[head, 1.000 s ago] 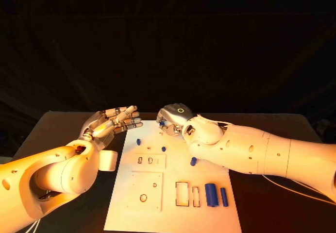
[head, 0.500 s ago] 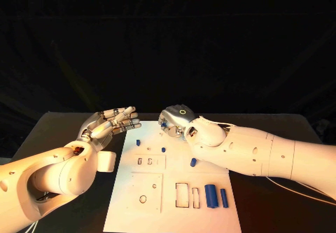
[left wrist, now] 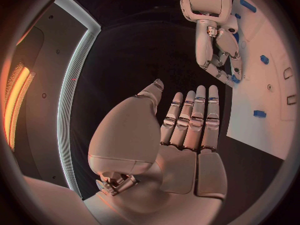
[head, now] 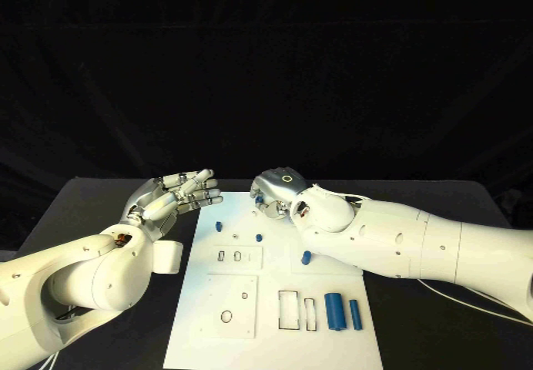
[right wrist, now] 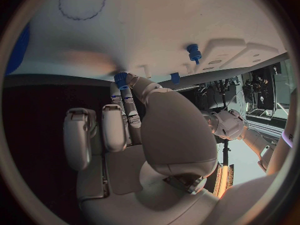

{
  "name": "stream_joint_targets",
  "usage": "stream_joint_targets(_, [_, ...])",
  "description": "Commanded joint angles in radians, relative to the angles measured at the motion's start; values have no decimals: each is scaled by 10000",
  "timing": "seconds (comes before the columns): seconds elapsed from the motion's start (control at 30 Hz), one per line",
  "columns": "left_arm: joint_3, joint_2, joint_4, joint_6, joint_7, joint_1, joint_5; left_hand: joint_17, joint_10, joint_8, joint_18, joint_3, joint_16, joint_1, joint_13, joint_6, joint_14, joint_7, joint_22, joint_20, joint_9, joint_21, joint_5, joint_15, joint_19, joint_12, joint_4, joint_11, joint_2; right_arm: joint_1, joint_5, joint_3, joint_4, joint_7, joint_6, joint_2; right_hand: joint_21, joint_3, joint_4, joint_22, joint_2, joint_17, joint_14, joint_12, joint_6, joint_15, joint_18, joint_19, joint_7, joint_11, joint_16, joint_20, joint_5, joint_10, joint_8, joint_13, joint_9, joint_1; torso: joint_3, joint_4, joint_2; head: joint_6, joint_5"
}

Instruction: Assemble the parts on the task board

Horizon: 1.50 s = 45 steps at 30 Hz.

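The white task board (head: 272, 347) lies in the middle of the black table. My right hand (head: 278, 187) hovers over the board's far edge, fingers curled, pinching a small blue part (head: 259, 199); the right wrist view shows that blue part (right wrist: 120, 79) between the fingertips of my right hand (right wrist: 134, 135), close to the board (right wrist: 156, 20). My left hand (head: 175, 196) is raised beside the board's far left corner, fingers straight and holding nothing, as the view over my left hand (left wrist: 187, 122) confirms. Small blue pegs (head: 219, 226) (head: 259, 236) stand near the far end.
Another blue piece (head: 306, 257) sits mid-board on the right. Two longer blue cylinders (head: 334, 310) (head: 356, 312) lie at the near right, beside rectangular slots (head: 289, 308). A round hole (head: 226, 315) is at the near left. Bare black table (head: 111, 208) flanks the board.
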Motion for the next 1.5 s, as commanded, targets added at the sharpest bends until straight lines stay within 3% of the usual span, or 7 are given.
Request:
stream_joint_targets(0.03, [8, 14, 7, 185, 52, 20, -6, -11, -3, -34, 109, -2, -68, 2, -4, 28, 78, 214, 14, 25, 4, 36, -9, -9, 72, -30, -64, 51, 119, -8, -93, -5, -65, -124, 339, 44, -141, 34, 60, 709, -89, -109, 377, -116, -130, 109, -60, 252, 29, -125, -118, 64, -72, -27, -80, 108, -17, -190, -1, 9, 4, -1, -9])
stream_joint_targets(0.43, [8, 4, -26, 188, 52, 26, -6, -13, -5, -42, 108, -5, -77, 6, -3, 29, 79, 214, 13, 26, 4, 39, -11, -8, 71, -40, -77, 52, 121, -9, -91, -2, 438, -103, -102, -294, -1245, -121, 163, -829, -486, -1072, 138, -263, -699, 303, 263, -457, 128, 133, -795, 291, -216, -1354, -128, -315, -103, -470, 11, -15, -3, 26, 8])
stream_joint_targets(0.73, [6, 15, -237, 207, 61, 28, -1, -15, -8, -48, 107, -11, -85, 6, -4, 27, 76, 214, 12, 26, 4, 41, -13, -6, 70, -48, -85, 54, 114, 100, 592, 157, 1957, -79, -561, -1642, -1824, -1134, 630, -1506, -685, -1578, 51, -126, -867, 276, 398, -687, -197, 108, -1160, 332, -325, -1400, -118, -350, -109, -798, 31, -121, -103, 104, -8])
stream_joint_targets(1.1, [-8, 225, -584, 333, 51, 22, -22, -16, -5, -51, 107, -16, -92, 8, -3, 31, 75, 209, 12, 26, 5, 42, -14, -5, 68, -52, -94, 52, 109, 404, 3415, 281, 3060, 364, 167, -3666, -415, -1550, 1019, 504, -674, -49, 447, 1381, -727, -132, -9, 239, 16, -415, -75, 2, 67, 1605, -53, 455, -29, -879, 40, -391, -431, 92, -218])
stream_joint_targets(1.23, [-16, 285, -716, 401, 34, 20, -229, -16, 6, -53, 107, -18, -101, 25, -1, 43, 79, 200, 11, 26, 7, 45, -14, -6, 67, -56, -120, 47, 103, 423, 3658, 284, 3211, 254, 689, -4058, 321, -2190, 1118, 1517, -804, 913, 599, 3618, -866, -293, -215, 630, -144, -592, 620, -166, 125, 2310, 34, 2569, 32, -895, 77, -481, -512, 32, -220])
stream_joint_targets(1.3, [-20, 307, -761, 430, 24, 19, -318, -17, 9, -55, 107, -19, -104, 30, 0, 46, 81, 198, 10, 26, 8, 46, -14, -7, 66, -58, -128, 46, 101, 421, 3669, 283, 3229, 176, 848, -4149, 611, -2676, 1202, 1921, -749, 1469, 655, 7511, -994, -293, -298, 777, -78, -635, 1025, -155, 192, 2009, 171, 6610, 118, -741, 84, -498, -524, 13, -244])
stream_joint_targets(1.5, [-29, 369, -854, 544, -24, 17, -658, -17, 12, -57, 107, -20, -108, 38, 0, 49, 83, 195, 10, 26, 8, 47, -13, -8, 65, -60, -139, 44, 98, 391, 3599, 267, 3006, -223, 1297, -4182, 1102, -3295, 1726, 2629, -467, 2921, 860, 13206, -1492, -48, -453, 1079, 71, -370, 1896, 41, 217, 2983, 465, 12459, 296, -638, 92, -503, -530, -43, -278])
